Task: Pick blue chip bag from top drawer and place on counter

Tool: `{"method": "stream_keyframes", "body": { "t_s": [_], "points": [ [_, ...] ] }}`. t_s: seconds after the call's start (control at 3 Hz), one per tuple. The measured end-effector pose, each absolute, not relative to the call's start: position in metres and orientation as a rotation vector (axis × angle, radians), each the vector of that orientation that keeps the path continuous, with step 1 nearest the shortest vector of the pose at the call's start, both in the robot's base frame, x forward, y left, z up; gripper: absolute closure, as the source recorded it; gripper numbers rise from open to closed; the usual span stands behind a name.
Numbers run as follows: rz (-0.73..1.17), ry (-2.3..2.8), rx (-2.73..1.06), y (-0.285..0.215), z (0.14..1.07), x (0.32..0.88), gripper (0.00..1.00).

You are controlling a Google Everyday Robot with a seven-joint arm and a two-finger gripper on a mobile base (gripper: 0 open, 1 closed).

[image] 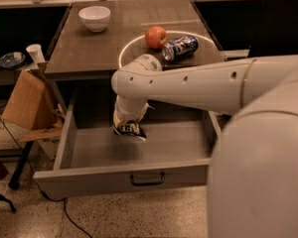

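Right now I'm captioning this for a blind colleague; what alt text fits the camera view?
A white robot arm reaches down into the open top drawer, its gripper at the blue chip bag near the drawer's back. On the counter above sit an apple, a soda can on its side and a white bowl.

White arm's gripper [127, 126] down inside open wide grey top drawer [164, 144], clasping crumpled dark-blue foil chip bag [133, 131], grey-brown wood-grain counter [82, 53] behind, bearing white bowl [95, 18], red apple [156, 36], blue-and-silver soda can [180, 47]
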State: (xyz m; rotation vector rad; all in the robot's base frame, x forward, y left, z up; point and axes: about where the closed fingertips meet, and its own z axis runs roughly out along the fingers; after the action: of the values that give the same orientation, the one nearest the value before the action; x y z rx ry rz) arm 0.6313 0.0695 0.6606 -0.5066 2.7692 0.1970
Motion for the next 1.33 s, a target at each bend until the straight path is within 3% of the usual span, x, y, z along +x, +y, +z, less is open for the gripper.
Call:
{"method": "stream_keyframes", "body": {
  "t_s": [1.33],
  "points": [
    [0.071,2.441,-0.857,0.004,0.906,0.633,1.0]
  ]
}}
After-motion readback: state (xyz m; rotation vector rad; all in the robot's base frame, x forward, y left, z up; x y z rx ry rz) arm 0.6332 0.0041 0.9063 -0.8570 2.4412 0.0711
